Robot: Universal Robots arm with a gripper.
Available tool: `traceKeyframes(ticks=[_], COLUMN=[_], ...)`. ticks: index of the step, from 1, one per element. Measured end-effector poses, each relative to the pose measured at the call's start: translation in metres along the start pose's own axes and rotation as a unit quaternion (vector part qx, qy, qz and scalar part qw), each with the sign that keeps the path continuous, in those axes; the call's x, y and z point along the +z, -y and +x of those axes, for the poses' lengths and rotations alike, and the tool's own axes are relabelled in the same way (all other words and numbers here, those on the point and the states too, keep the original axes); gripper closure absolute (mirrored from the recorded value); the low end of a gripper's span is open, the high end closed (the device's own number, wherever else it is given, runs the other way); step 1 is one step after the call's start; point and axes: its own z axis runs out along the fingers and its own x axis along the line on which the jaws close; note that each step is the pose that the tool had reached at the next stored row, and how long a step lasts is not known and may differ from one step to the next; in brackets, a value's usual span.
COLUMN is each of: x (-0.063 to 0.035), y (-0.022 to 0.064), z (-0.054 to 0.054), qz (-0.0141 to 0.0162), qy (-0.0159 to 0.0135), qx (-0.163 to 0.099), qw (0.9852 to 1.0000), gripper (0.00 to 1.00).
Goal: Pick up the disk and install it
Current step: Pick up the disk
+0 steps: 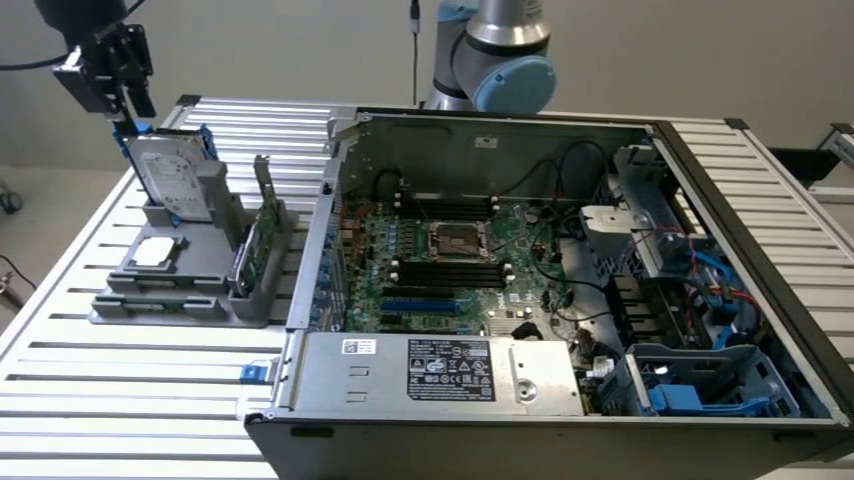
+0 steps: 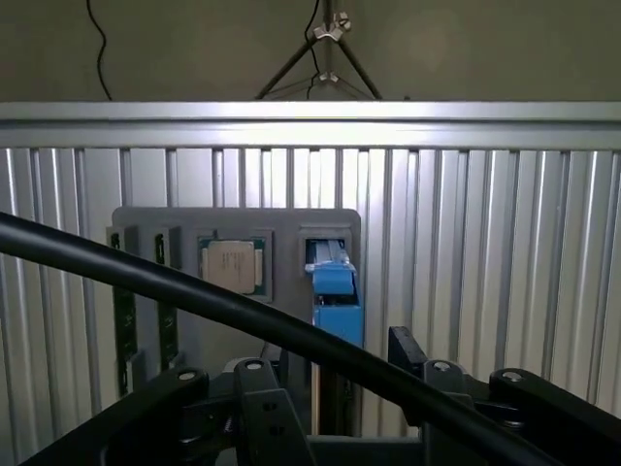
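The disk [image 1: 174,175] stands on edge at the far end of a grey holder [image 1: 174,300], silver with a white label and a blue carrier. My gripper [image 1: 130,118] hangs just above the disk's top far corner, at the exterior view's upper left. In the wrist view I look straight down on the disk's blue carrier edge [image 2: 336,291]. It runs down between the two spread fingers of my gripper [image 2: 330,374], which is open and holds nothing.
The holder also carries a square silver chip [image 1: 156,252] and upright green cards [image 1: 260,235]. To the exterior view's right lies the open computer case [image 1: 747,180], with a blue drive bay [image 1: 694,385] at its near right corner. A black cable [image 2: 194,291] crosses the wrist view.
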Motion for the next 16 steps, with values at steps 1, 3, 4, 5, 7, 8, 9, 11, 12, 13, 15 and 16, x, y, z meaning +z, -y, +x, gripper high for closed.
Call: traceKeyframes(ticks=[1, 3, 4, 5, 7, 8, 9, 11, 12, 13, 15, 16], x=[0.0018, 0.0055, 0.0073, 0.0091, 0.0126, 0.0146, 0.0164, 0.0200, 0.0218, 0.0236, 0.0273, 0.0291], y=[0.0000, -0.0001, -0.0001, -0.0001, -0.0001, -0.0002, -0.0003, -0.0005, -0.0009, -0.0013, -0.0023, -0.0027], z=[0.000, 0.000, 0.000, 0.000, -0.001, -0.001, -0.001, -0.001, -0.001, -0.001, -0.001, -0.001], qz=[0.0001, 0.0003, 0.0003, 0.0004, 0.0005, 0.0005, 0.0005, 0.0004, 0.0004, 0.0004, 0.0004, 0.0004], qy=[0.0000, 0.0001, 0.0001, 0.0001, 0.0001, 0.0001, 0.0001, 0.0001, 0.0001, 0.0001, 0.0001, 0.0002], qx=[-0.002, -0.005, -0.007, -0.008, -0.010, -0.010, -0.011, -0.011, -0.011, -0.011, -0.011, -0.011], qw=[1.0000, 1.0000, 1.0000, 1.0000, 1.0000, 0.9999, 0.9999, 0.9999, 0.9999, 0.9999, 0.9999, 0.9999], gripper=[0.46, 0.46, 0.46, 0.46, 0.46, 0.46, 0.46, 0.46, 0.46, 0.46, 0.46, 0.46])
